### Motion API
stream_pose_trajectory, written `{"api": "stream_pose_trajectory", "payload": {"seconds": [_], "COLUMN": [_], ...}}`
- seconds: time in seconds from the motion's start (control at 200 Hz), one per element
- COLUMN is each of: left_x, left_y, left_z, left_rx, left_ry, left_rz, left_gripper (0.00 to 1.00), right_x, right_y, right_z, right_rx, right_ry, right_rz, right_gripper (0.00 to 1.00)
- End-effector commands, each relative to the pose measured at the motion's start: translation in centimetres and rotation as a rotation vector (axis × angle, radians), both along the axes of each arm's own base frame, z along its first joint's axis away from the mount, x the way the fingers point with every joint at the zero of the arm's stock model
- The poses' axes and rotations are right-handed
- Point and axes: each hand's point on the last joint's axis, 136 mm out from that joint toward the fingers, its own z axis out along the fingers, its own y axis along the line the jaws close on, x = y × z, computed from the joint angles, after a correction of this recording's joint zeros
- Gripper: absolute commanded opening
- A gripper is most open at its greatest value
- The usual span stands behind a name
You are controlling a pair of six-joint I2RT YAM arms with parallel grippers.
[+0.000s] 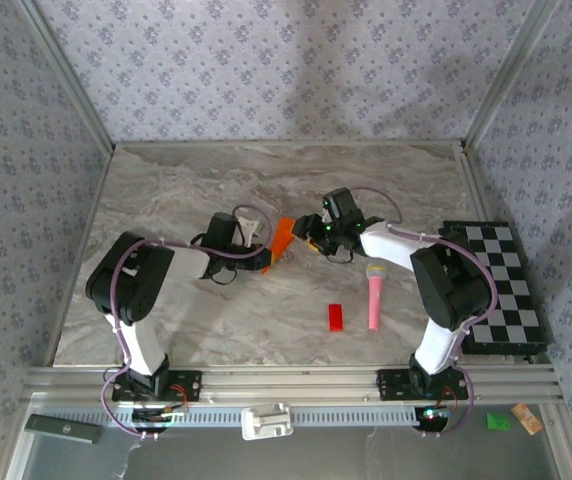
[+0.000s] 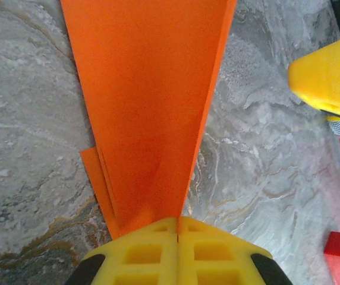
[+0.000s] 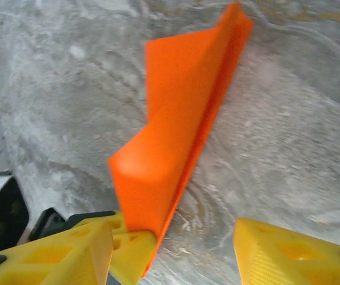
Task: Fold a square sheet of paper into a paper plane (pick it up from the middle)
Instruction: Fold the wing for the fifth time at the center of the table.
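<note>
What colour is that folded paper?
The paper plane is bright orange, clearest in the left wrist view.

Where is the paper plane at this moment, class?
In the top view the plane is mid-table, held at its near end by the left pincer, with the open right pincer just right of it and the red block nearer the bases.

Lit softly and evenly from above, fairly bright. Shadowed faintly on the table (image 1: pixel 216 325) under the left arm (image 1: pixel 131 280). Sharp overhead; blurred in the right wrist view around fingers (image 3: pixel 57 255) and paper (image 3: pixel 176 136).
</note>
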Motion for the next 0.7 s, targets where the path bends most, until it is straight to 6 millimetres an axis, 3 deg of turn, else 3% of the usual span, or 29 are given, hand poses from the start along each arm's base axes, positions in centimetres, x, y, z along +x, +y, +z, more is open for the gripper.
{"api": "stream_pose_trajectory", "payload": {"seconds": [0.0, 0.415, 0.635, 0.65, 0.695], "left_x": [-0.3, 0.1, 0.0, 0.0, 0.0], "left_y": [-0.4, -0.1, -0.1, -0.1, 0.0], "left_z": [0.2, -0.3, -0.6, -0.6, -0.7], "left_rx": [-0.049, -0.098, -0.121, -0.121, -0.123], "left_ry": [0.103, 0.228, 0.273, 0.276, 0.283], "left_rz": [0.009, 0.066, 0.078, 0.08, 0.083], "left_gripper": [0.0, 0.0, 0.0, 0.0, 0.0], "right_x": [0.5, 1.4, 1.0, 1.7, 1.8], "right_y": [1.3, 5.2, 6.4, 6.8, 7.0], "right_z": [0.8, 0.1, -1.7, -0.7, -0.8], "right_rx": [0.043, 0.102, 0.115, 0.126, 0.129], "right_ry": [-0.08, -0.117, -0.069, -0.092, -0.095], "right_rz": [0.085, 0.25, 0.29, 0.293, 0.3], "right_gripper": [0.56, 0.46, 0.43, 0.43, 0.43]}}
